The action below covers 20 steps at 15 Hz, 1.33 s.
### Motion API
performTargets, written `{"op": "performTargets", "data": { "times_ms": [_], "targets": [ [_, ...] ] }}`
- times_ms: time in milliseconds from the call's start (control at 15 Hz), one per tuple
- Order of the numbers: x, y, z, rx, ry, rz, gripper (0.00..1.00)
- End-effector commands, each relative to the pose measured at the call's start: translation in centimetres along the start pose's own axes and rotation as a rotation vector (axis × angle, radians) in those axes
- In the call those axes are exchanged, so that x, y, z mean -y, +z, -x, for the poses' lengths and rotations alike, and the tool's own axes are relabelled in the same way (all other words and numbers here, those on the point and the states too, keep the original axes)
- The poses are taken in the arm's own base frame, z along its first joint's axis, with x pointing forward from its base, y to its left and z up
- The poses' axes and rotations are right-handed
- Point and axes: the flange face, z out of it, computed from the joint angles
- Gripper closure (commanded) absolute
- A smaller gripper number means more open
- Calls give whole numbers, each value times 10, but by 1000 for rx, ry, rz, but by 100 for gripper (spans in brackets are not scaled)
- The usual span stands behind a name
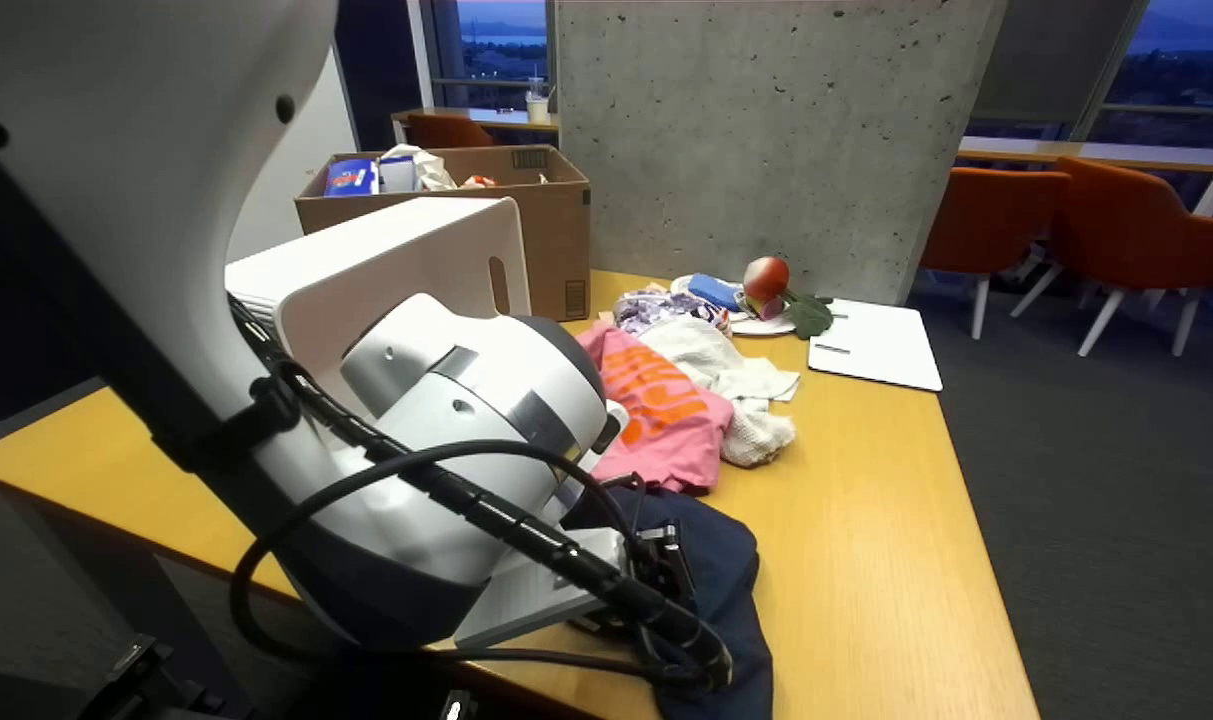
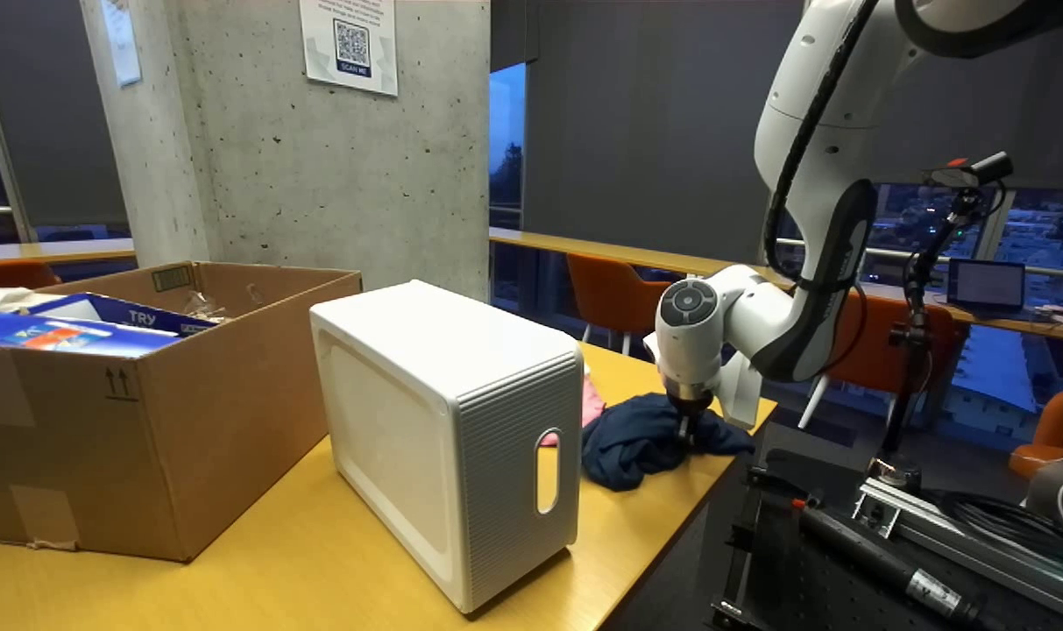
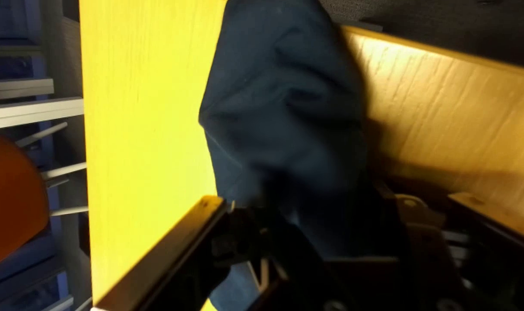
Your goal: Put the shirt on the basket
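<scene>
The shirt (image 2: 632, 443) lies heaped near a corner of the desk (image 2: 312, 552), one end reaching the edge, and the gripper (image 2: 687, 431) is down among its folds; whether its jaws stand apart or pinch cloth, I can't tell from here. I'd expect it light, limp and hard to harm, but apt to trail. Best take a thick fold near the middle, not the end at the edge, so less drags toward the basket (image 2: 386, 429), which lies on its side.
</scene>
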Motion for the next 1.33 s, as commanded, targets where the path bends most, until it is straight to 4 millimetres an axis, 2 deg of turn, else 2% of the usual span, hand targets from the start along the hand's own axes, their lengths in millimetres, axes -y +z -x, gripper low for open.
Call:
{"op": "performTargets", "data": {
  "times_ms": [0, 133, 200, 467, 733, 933, 1267],
  "targets": [
    [-1, -11, -1, -29, 36, -14, 81],
    [-6, -17, -3, -38, 55, -20, 97],
    [-8, -18, -3, -41, 60, -23, 100],
    [-17, -36, -6, -59, 99, -59, 98],
    [-35, -87, -10, -109, 169, -141, 98],
    [-49, -138, -11, -159, 216, -231, 98],
    [-59, -222, -12, -241, 280, -412, 98]
  ]
}}
